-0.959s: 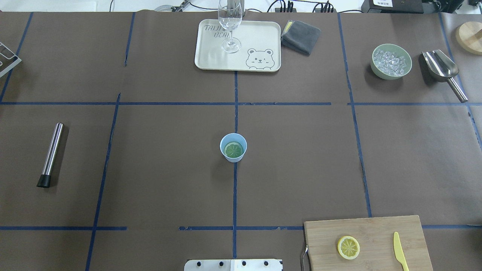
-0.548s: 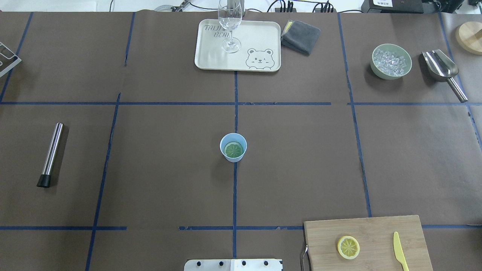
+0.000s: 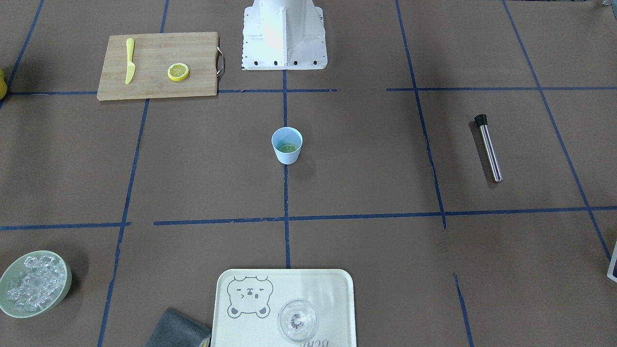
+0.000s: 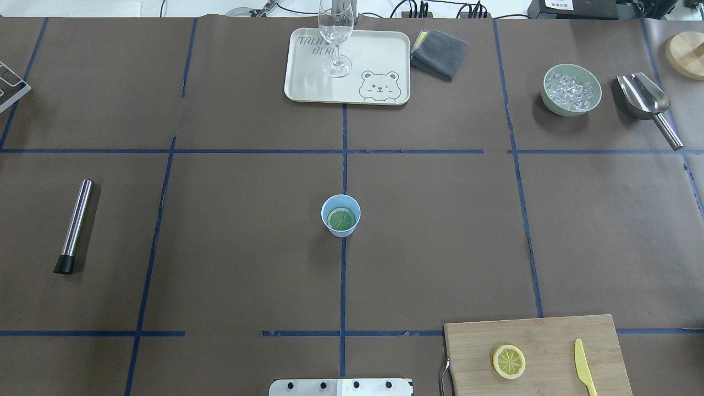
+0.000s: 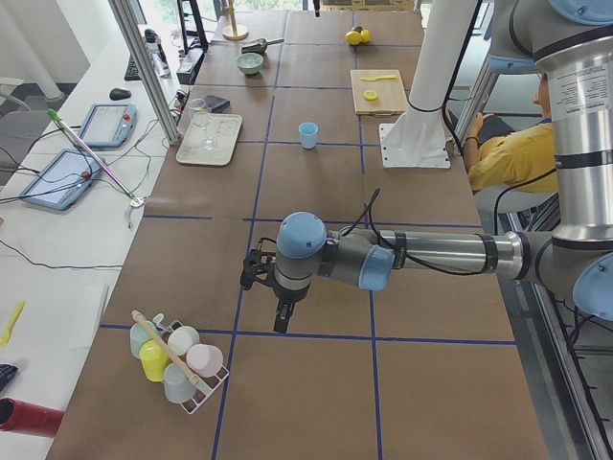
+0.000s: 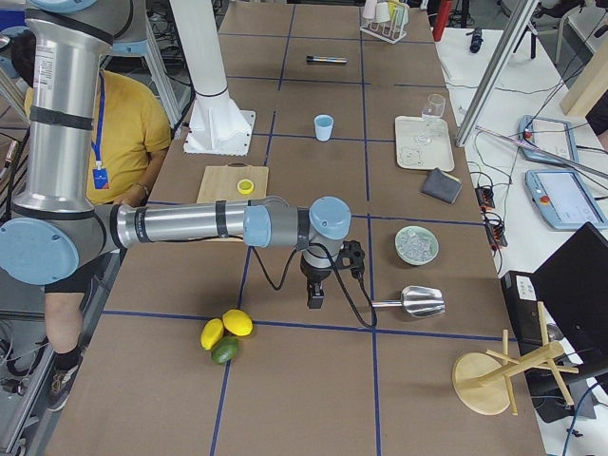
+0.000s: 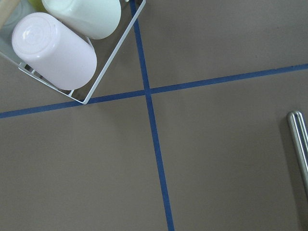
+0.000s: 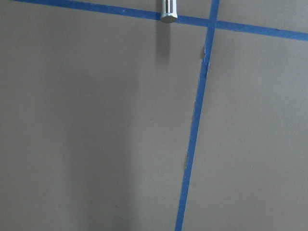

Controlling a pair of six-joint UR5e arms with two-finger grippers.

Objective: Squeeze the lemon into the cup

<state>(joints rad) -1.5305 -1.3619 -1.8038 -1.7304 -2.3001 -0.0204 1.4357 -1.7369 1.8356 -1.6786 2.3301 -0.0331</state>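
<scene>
The light-blue cup [image 4: 331, 204] stands upright at the table's middle, and also shows in the front view [image 3: 287, 157]. One lime slice [image 4: 341, 219] lies flat inside it and looks greenish there. A lemon slice [image 4: 509, 361] lies on the wooden cutting board [image 4: 550, 335] at the near right. Neither gripper shows in the overhead or front view. The left gripper [image 5: 281, 321] hangs over the table's left end near the cup rack [image 5: 177, 359]. The right gripper [image 6: 314, 298] hangs over the right end beside the scoop. Both are open.
A yellow knife [image 4: 584, 367] lies on the board. A tray [image 4: 379, 55] with a clear glass [image 4: 336, 33], a grey cloth [image 4: 440, 52], a green bowl of ice [image 4: 571, 89] and a metal scoop [image 4: 646, 102] are at the back. A steel muddler [image 4: 74, 225] lies left.
</scene>
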